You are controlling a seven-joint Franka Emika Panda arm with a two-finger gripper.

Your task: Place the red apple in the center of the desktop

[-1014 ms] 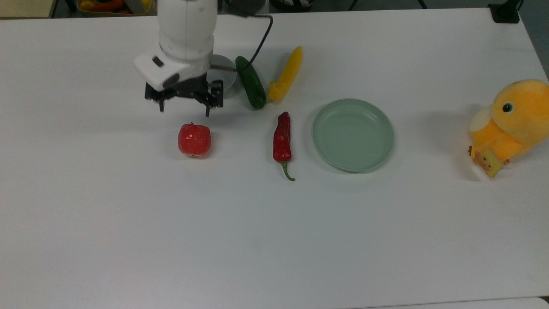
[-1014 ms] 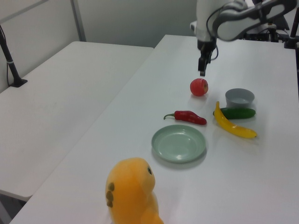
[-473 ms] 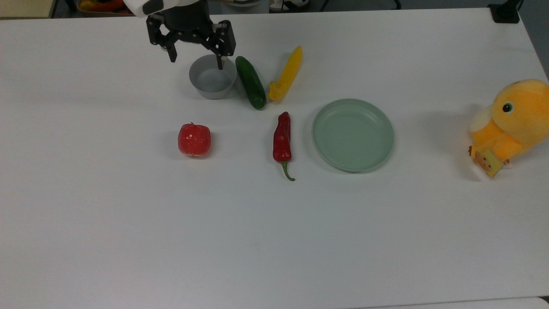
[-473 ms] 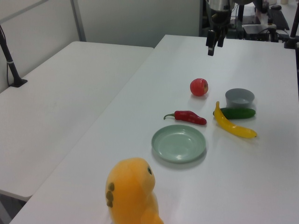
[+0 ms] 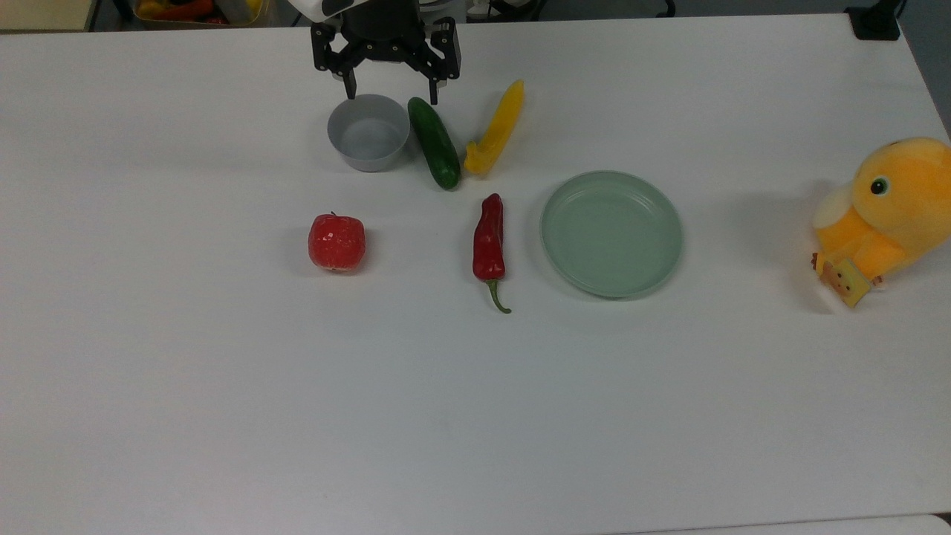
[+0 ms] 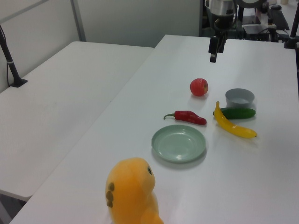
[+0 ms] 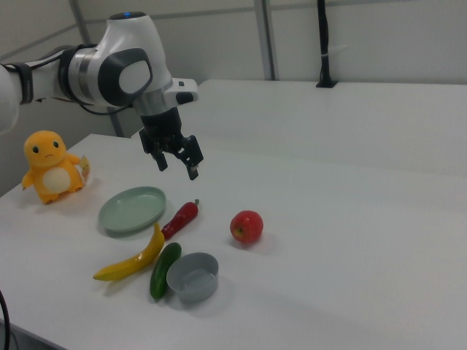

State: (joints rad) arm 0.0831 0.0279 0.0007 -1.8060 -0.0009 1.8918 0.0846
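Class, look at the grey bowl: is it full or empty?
Empty. The bowl stands upright beside the cucumber, and the top view shows only its bare grey inside.

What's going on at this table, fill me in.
A white robot arm's black two-finger gripper hangs open and empty above the grey round bowl and the dark green cucumber. The round bright red apple sits untouched on the plain white desktop, left of the top view's middle. The long dark-red chili pepper and the pale green round plate lie to its right in the top view.
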